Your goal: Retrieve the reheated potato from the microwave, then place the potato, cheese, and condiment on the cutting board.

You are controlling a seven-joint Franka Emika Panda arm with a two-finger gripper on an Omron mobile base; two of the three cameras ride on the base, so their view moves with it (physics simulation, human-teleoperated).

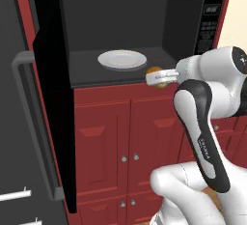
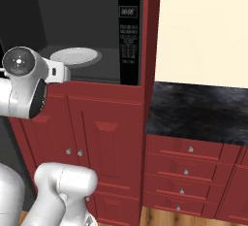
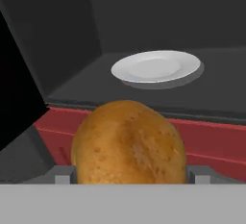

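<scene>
A: Microwave (image 1: 120,35) door (image 1: 50,98) swung wide to the left of the gripper (image 1: 157,77), which sits just outside the oven's front lip with the potato (image 1: 155,74) clamped between its jaws. The white plate (image 1: 122,59) lies bare inside, beyond and left of the gripper.

B: So the potato is out. What would doing this step well take?

A: I'd say a straight pull back from the opening, keeping level so the round potato cannot roll free, and staying well off the open door before turning towards the worktop (image 2: 198,108) on the right.

B: Is the grip sound?

A: Going by the hand view, the potato (image 3: 129,143) bulges between both fingertips (image 3: 62,175), jaws spread wide around it, with the plate (image 3: 156,67) ahead and the red cabinet edge (image 3: 206,139) nearer than the plate. It looks centred, though I cannot see how deep it sits.

B: And the right base view?

A: It gives the button panel (image 2: 129,38), the plate (image 2: 75,56) and the dark worktop to the right. The left base view alone shows the door and its grey handle (image 1: 29,118).
</scene>
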